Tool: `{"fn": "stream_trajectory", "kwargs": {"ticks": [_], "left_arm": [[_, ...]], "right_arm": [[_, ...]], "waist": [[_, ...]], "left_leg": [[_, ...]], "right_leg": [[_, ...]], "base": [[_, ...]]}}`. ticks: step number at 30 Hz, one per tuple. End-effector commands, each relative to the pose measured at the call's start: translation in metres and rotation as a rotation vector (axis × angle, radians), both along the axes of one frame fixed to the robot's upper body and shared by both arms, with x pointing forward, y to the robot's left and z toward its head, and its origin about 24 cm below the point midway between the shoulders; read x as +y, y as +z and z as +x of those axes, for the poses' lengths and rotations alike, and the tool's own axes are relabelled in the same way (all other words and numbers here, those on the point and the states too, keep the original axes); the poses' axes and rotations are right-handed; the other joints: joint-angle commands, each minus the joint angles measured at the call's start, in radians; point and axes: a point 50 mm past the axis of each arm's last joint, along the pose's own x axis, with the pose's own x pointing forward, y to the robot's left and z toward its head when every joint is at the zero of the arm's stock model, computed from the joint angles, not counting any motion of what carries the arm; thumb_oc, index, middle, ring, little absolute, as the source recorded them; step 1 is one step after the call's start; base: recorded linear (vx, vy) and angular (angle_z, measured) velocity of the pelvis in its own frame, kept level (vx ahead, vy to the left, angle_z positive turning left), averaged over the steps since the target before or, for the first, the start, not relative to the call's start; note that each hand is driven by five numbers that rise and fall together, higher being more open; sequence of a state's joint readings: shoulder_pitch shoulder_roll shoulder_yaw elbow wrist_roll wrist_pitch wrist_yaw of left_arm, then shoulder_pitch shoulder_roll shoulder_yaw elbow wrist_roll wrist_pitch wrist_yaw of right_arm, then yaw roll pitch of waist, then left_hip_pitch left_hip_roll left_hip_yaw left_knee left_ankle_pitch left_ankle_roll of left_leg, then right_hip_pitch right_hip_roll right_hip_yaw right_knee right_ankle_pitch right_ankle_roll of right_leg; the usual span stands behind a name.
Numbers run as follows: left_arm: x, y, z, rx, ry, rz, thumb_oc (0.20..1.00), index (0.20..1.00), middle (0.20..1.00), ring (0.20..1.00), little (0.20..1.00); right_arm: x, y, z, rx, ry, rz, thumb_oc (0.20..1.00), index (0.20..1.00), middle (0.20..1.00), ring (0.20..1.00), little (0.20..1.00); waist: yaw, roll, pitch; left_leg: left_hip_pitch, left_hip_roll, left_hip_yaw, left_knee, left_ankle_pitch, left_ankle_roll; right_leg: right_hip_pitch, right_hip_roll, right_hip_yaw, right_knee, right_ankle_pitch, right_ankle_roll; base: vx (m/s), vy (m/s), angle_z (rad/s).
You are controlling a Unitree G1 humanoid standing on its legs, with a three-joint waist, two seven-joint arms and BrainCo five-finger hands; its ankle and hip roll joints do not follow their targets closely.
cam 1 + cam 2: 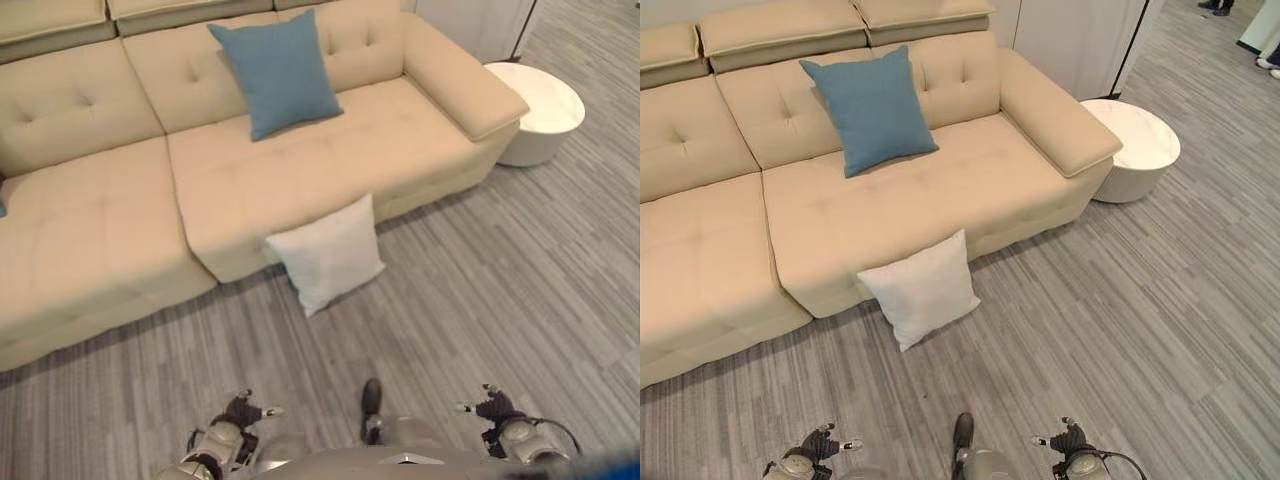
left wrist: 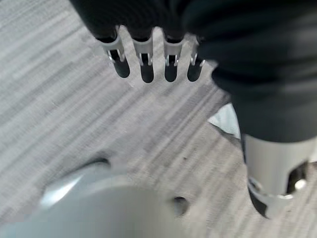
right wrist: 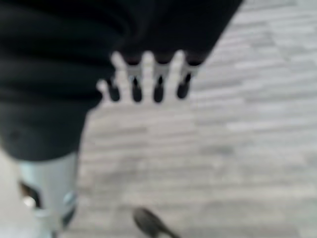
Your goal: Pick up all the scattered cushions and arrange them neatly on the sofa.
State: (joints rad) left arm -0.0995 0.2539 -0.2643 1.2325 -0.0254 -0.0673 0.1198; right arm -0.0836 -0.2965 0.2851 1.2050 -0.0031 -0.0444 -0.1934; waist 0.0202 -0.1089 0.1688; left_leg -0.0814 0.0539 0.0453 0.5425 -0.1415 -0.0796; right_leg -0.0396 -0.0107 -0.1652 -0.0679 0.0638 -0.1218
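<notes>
The left hand [image 1: 240, 410] hangs low at the robot's left side, above bare floor; in its own wrist view its fingers [image 2: 143, 59] hang straight in a row with gaps between them and the thumb stands apart, so it is spread and holds nothing; the right hand [image 1: 492, 408] hangs the same way at the right side, its fingers [image 3: 148, 82] straight and relaxed over the grey plank floor [image 1: 480, 300], also empty.

Out from the hands, well ahead of them and between the two, a white cushion [image 1: 326, 252] stands tilted on the floor, its upper edge leaning against the front of the beige sofa [image 1: 100, 250]; it is the one cushion still off the sofa as far as these views show; neither hand is near it.

Further back, a blue cushion [image 1: 280, 72] rests on the seat, propped against the backrest, so that one looks placed already; at the far left edge of the sofa a sliver of something blue shows, too little to tell what it is.

A round white side table [image 1: 535, 110] stands beside the sofa's right armrest.

By my reading the task is part done: one cushion is set, the white one is left, and the step in hand is the approach toward it, with the grasp not yet begun.
</notes>
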Motion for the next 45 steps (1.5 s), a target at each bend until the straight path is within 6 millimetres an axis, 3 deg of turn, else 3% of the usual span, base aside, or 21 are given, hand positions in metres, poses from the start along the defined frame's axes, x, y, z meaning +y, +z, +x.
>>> {"fn": "stream_trajectory", "kwargs": {"ticks": [1,3,4,5,8,10,13,17,20,26,35,38,41,45], "left_arm": [[-0.004,0.011,0.028,-0.099,-0.034,-0.021,1.0,1.0,1.0,1.0,1.0],[-0.004,0.011,0.028,-0.099,-0.038,-0.018,1.0,1.0,1.0,1.0,1.0],[-0.001,0.011,0.026,-0.093,-0.038,-0.012,1.0,1.0,1.0,1.0,1.0],[-0.001,0.01,0.024,-0.088,-0.028,-0.013,1.0,1.0,1.0,1.0,1.0],[0.003,0.007,0.015,-0.056,-0.026,-0.001,1.0,1.0,1.0,1.0,1.0],[0.011,0.007,0.011,-0.04,-0.013,0.019,1.0,1.0,1.0,1.0,1.0],[0.018,0.009,0.011,-0.045,0.005,0.034,1.0,1.0,1.0,1.0,1.0],[0.021,0.011,0.013,-0.057,0.007,0.041,1.0,1.0,1.0,1.0,1.0],[0.02,0.011,0.014,-0.061,0.003,0.039,1.0,1.0,1.0,1.0,1.0],[0.019,0.01,0.013,-0.056,0.002,0.037,1.0,1.0,1.0,1.0,1.0],[0.019,0.006,0.004,-0.028,0.015,0.037,1.0,1.0,1.0,1.0,1.0],[0.016,0.008,0.011,-0.05,0.008,0.03,1.0,1.0,1.0,1.0,1.0],[0.01,0.016,0.032,-0.115,-0.025,0.02,1.0,1.0,1.0,1.0,1.0],[0.002,0.02,0.042,-0.145,-0.059,0.006,1.0,1.0,1.0,1.0,1.0]], "right_arm": [[-0.024,0.008,0.001,-0.016,-0.026,-0.059,1.0,1.0,1.0,1.0,1.0],[-0.024,0.008,0.002,-0.02,-0.032,-0.058,1.0,1.0,1.0,1.0,1.0],[-0.025,0.009,0.001,-0.019,-0.029,-0.066,1.0,1.0,1.0,1.0,1.0],[-0.024,0.008,0.002,-0.02,-0.024,-0.061,1.0,1.0,1.0,1.0,1.0],[-0.021,0.006,-0.002,-0.006,-0.017,-0.051,1.0,1.0,1.0,1.0,1.0],[-0.014,0.009,0.01,-0.035,0.017,-0.038,1.0,1.0,1.0,1.0,1.0],[-0.012,0.011,0.017,-0.057,0.023,-0.031,1.0,1.0,1.0,1.0,1.0],[-0.012,0.012,0.021,-0.068,0.024,-0.028,1.0,1.0,1.0,1.0,1.0],[-0.014,0.014,0.023,-0.07,0.034,-0.037,1.0,1.0,1.0,1.0,1.0],[-0.015,0.013,0.021,-0.057,0.046,-0.049,1.0,1.0,1.0,1.0,1.0],[-0.012,0.012,0.019,-0.054,0.059,-0.04,1.0,1.0,1.0,1.0,1.0],[-0.012,0.014,0.023,-0.078,0.059,-0.036,1.0,1.0,1.0,1.0,1.0],[-0.015,0.018,0.028,-0.106,0.046,-0.04,1.0,1.0,1.0,1.0,1.0],[-0.023,0.019,0.025,-0.115,0.016,-0.05,1.0,1.0,1.0,1.0,1.0]], "waist": [[-0.001,-0.004,0.045],[0.006,0.0,0.047],[0.021,0.015,0.049],[0.021,0.018,0.044],[0.019,0.019,0.026],[0.025,0.021,0.028],[0.022,0.031,0.031],[0.005,0.043,0.028],[-0.03,0.043,0.043],[-0.034,0.033,0.038],[-0.021,0.03,0.004],[-0.019,0.03,0.008],[-0.027,0.035,0.017],[-0.039,0.04,0.026]], "left_leg": [[-0.059,-0.038,0.065,-0.296,0.052,0.056],[-0.082,-0.038,0.079,-0.324,0.077,0.054],[-0.107,-0.043,0.072,-0.393,0.13,0.044],[-0.088,-0.043,0.071,-0.423,0.133,0.044],[-0.064,-0.056,0.067,-0.435,0.127,0.056],[-0.021,-0.079,0.068,-0.436,0.088,0.094],[0.012,-0.087,0.068,-0.43,0.059,0.115],[0.065,-0.099,0.039,-0.444,0.034,0.125],[0.117,-0.122,-0.01,-0.458,0.024,0.122],[0.141,-0.131,-0.045,-0.46,0.009,0.111],[0.157,-0.095,-0.078,-0.503,0.028,0.074],[0.141,-0.08,-0.091,-0.516,0.046,0.06],[0.096,-0.064,-0.116,-0.546,0.078,0.043],[0.063,-0.046,-0.085,-0.539,0.097,0.028]], "right_leg": [[0.046,-0.045,0.015,0.089,-0.122,0.167],[0.059,-0.04,0.019,0.085,-0.128,0.166],[0.081,-0.017,0.034,0.087,-0.145,0.167],[0.086,-0.013,0.039,0.094,-0.155,0.169],[0.096,-0.025,0.04,0.114,-0.163,0.185],[0.036,-0.057,0.057,0.286,-0.135,0.226],[-0.018,-0.077,0.072,0.401,-0.1,0.242],[-0.079,-0.069,0.085,0.353,-0.097,0.223],[-0.135,-0.05,0.153,0.235,-0.046,0.242],[-0.113,-0.049,0.168,0.191,-0.031,0.242],[-0.045,-0.032,0.117,0.147,-0.065,0.211],[-0.036,-0.027,0.091,0.137,-0.082,0.199],[-0.055,-0.019,0.055,0.135,-0.107,0.181],[-0.033,-0.034,0.0,0.115,-0.121,0.176]], "base": [[0.34,0.029,0.26],[0.21,0.081,0.25],[0.23,0.137,0.23],[0.33,0.203,0.06],[0.18,0.155,-0.5],[0.24,0.324,-0.64],[0.11,0.148,-0.24],[0.18,0.052,0.26],[0.23,-0.016,0.46],[0.1,-0.071,0.44],[0.08,-0.124,0.21],[0.01,-0.13,0.31],[-0.06,-0.134,0.66],[0.01,-0.035,1.07]]}}
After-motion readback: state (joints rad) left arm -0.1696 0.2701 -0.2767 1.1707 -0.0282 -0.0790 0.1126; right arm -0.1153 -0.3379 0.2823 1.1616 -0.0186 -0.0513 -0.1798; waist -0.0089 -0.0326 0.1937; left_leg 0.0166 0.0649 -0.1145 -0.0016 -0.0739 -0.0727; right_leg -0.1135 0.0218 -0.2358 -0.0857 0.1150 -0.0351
